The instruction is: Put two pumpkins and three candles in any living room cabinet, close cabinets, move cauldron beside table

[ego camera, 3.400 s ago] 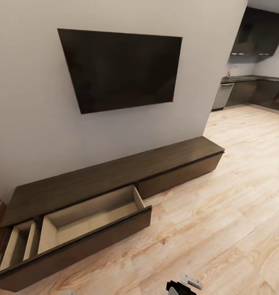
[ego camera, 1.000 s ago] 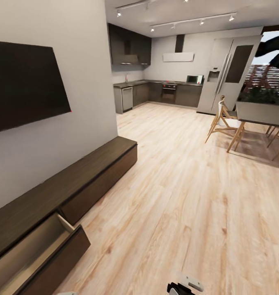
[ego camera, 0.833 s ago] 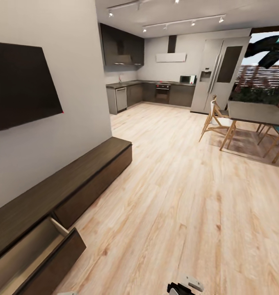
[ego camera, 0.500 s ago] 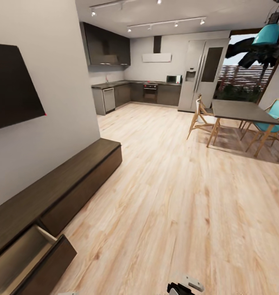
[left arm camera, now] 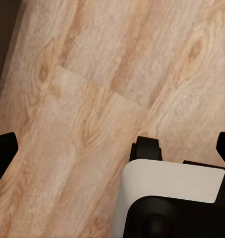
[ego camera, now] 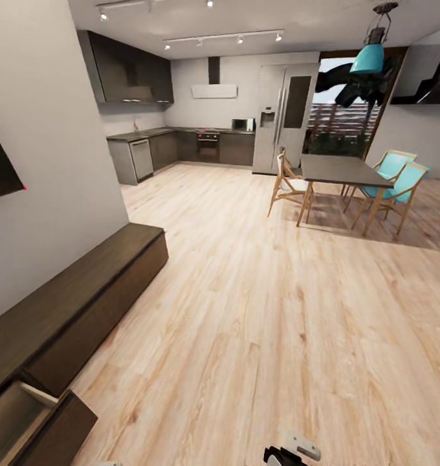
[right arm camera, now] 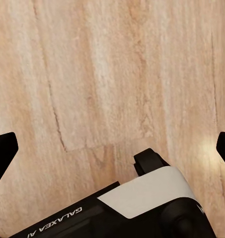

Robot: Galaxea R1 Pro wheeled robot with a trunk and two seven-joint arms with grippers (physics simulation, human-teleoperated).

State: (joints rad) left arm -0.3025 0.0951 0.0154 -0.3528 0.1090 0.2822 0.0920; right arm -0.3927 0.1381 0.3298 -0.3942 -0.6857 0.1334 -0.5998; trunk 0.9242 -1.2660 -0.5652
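The long low dark brown wood cabinet (ego camera: pixel 71 304) stands along the grey wall at the robot's left, one beige-lined drawer (ego camera: pixel 26 421) pulled open at its near end. The left tool (left arm camera: pixel 112 148) and right tool (right arm camera: pixel 112 146) both point down at the pale wood plank floor (ego camera: pixel 278 310), fingertips set wide apart and empty, well clear of the cabinet. A dark dining table (ego camera: pixel 340 171) with wooden chairs stands far ahead.

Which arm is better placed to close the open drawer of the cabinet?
Left, probably. The open drawer of the cabinet lies at the robot's left. Both the left gripper and the right gripper look open and empty.
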